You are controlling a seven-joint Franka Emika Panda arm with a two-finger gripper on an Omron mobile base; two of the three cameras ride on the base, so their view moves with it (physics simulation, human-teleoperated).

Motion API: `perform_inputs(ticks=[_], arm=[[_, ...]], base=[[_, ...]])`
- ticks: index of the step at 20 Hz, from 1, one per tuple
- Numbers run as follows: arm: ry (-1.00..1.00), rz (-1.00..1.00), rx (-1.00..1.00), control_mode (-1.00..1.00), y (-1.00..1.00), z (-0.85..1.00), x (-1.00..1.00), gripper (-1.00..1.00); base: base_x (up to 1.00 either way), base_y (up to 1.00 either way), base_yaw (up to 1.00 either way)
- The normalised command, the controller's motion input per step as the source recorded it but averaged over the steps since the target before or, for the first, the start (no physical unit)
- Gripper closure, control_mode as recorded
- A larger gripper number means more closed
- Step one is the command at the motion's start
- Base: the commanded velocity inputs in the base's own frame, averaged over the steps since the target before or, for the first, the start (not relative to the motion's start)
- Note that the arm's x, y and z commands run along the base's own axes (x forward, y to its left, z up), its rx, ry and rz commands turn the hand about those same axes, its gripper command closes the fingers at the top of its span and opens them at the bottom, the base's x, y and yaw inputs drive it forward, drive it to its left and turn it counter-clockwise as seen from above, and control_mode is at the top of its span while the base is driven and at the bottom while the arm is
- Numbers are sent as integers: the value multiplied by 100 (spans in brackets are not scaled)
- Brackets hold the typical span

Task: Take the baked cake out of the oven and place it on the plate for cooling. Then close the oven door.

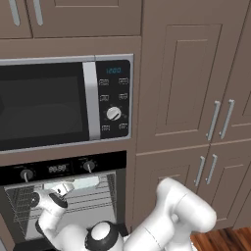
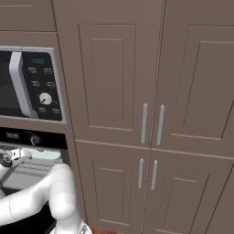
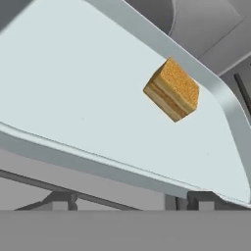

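Base views just show the arm reaching into the open oven (image 1: pixel 63 193). Hand view gets the good part: cake (image 3: pixel 172 90) sitting on a pale tray (image 3: pixel 73 88) inside. Can't tell how wide the gripper is.

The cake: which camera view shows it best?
The hand view: the cake lies whole and close on the pale baking tray. In the left base view only the tray shows inside the oven; in the right base view, only its edge.
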Motion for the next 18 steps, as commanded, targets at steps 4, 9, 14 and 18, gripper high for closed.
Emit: perform_inputs(ticks=[4,9,14,18], arm=[[0,0,-21,-100,24,-94,-80,-100],[0,0,-19,-100,24,-94,-82,-100],[0,0,-15,-100,21,-94,-81,-100],[0,0,-12,-100,18,-94,-84,-100]], base=[[0,0,0],[0,0,0],[0,0,0],[0,0,0]])
